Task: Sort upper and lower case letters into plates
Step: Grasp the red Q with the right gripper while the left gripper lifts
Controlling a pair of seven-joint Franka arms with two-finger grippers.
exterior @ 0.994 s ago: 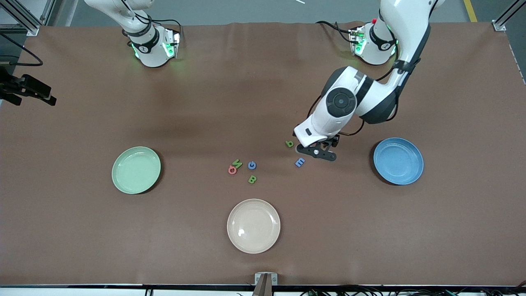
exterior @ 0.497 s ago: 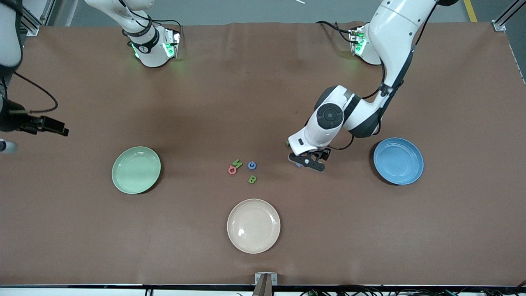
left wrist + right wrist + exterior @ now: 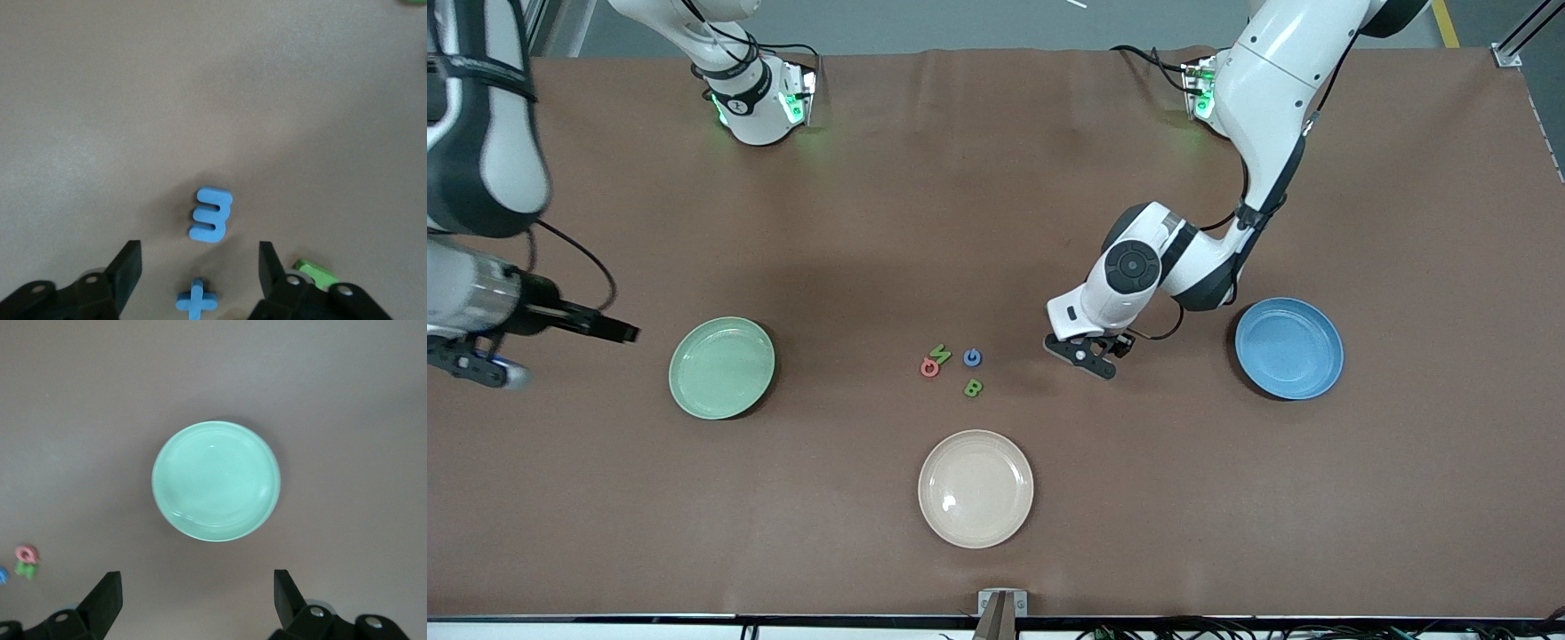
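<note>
Over the blue letter m point(image 3: 211, 215), left claw point(image 3: 200, 265) open; right claw point(image 3: 198, 595) open, above green plate point(image 3: 216, 480).

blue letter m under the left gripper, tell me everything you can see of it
The blue letter m is a small, thick lower-case letter cut from what looks like soft matte foam, in mid blue. It lies flat on the brown table, apart from the other pieces; in the left wrist view a blue plus-shaped piece and a green letter lie close by without touching it. The left gripper is above it with fingers open, not touching it. In the front view the arm hides it.
</note>
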